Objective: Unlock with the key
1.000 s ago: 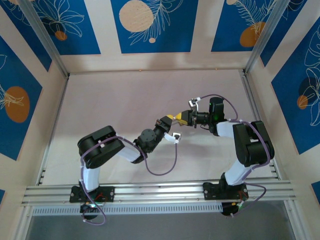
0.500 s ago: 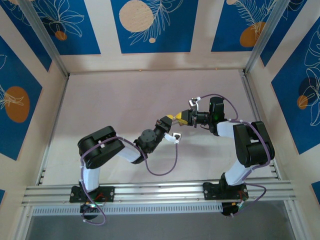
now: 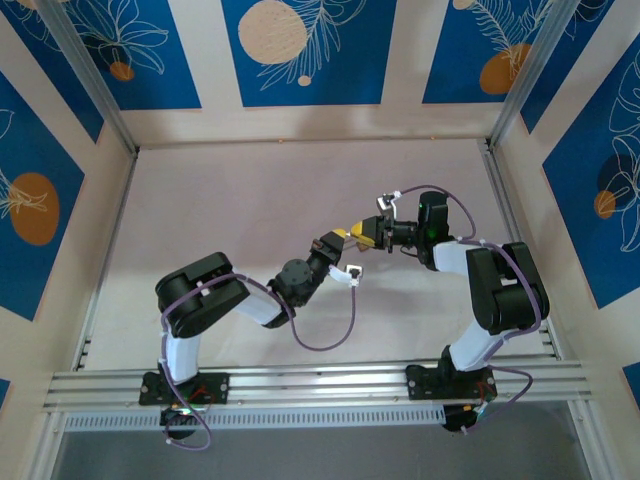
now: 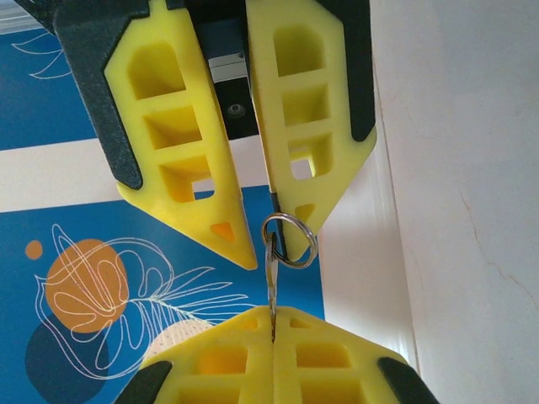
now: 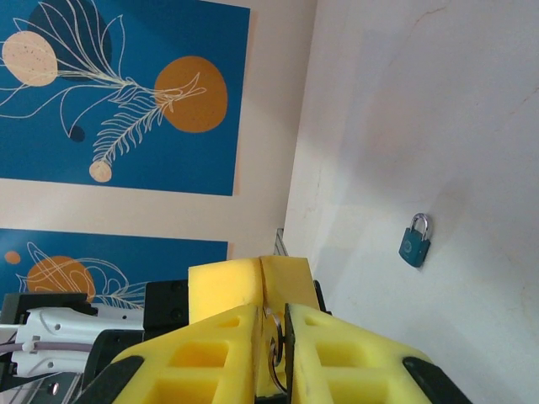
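Arms meet nose to nose over the desk [image 3: 250, 200], a little toward 3 o'clock from its middle in the top view. The left tool [image 3: 343, 235] reaches in from 8 o'clock and the right tool [image 3: 360, 240] from 3 o'clock, their yellow tips almost touching.

In the left wrist view the left tool's two fingers sit at 6 o'clock, pressed together. They pinch the key [image 4: 271, 296], which shows edge-on as a thin metal strip standing out of the seam toward 12 o'clock. The colour of its head cannot be made out from this angle. A silvery ring [image 4: 289, 240] loops through the strip's upper end. The right tool's fingers come down from 12 o'clock, slightly spread. The ring lies against the tip of the finger on the 3 o'clock side, and the other fingertip is just beside it at 9 o'clock.

The right wrist view shows a narrow gap between that tool's own fingers, with a sliver of the ring inside it and the left tool's yellow tips just beyond at 12 o'clock. Whether the ring is squeezed I cannot tell.

A small teal padlock [image 5: 414, 241] with a silver shackle lies on the desk at 2 o'clock from the tools, well apart from them, with its shackle toward 12 o'clock.
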`<move>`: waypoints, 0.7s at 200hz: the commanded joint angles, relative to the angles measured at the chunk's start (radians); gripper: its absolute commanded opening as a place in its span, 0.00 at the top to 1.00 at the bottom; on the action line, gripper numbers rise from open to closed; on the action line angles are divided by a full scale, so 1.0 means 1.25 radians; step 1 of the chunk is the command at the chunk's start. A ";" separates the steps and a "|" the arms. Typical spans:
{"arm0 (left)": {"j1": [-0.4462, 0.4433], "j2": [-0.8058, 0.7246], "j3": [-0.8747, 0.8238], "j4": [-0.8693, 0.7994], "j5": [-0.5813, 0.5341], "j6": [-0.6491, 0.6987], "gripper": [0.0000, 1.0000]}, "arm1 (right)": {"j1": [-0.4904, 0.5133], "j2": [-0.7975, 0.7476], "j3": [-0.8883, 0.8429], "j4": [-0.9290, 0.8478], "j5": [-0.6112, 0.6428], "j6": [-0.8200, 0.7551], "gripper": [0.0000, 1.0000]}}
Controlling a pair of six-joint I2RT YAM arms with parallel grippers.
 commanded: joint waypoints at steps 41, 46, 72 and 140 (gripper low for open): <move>-0.014 0.015 0.003 0.009 0.014 -0.002 1.00 | 0.012 -0.003 0.026 0.003 -0.018 -0.004 0.86; -0.016 0.016 0.004 0.010 0.013 -0.002 1.00 | 0.012 -0.003 0.026 -0.001 -0.018 -0.006 0.86; -0.016 0.020 0.006 0.010 0.012 0.000 1.00 | 0.013 -0.005 0.024 0.006 -0.018 -0.001 0.91; -0.017 0.016 0.004 0.009 -0.015 -0.021 0.80 | 0.008 -0.064 0.024 -0.061 0.019 -0.034 1.00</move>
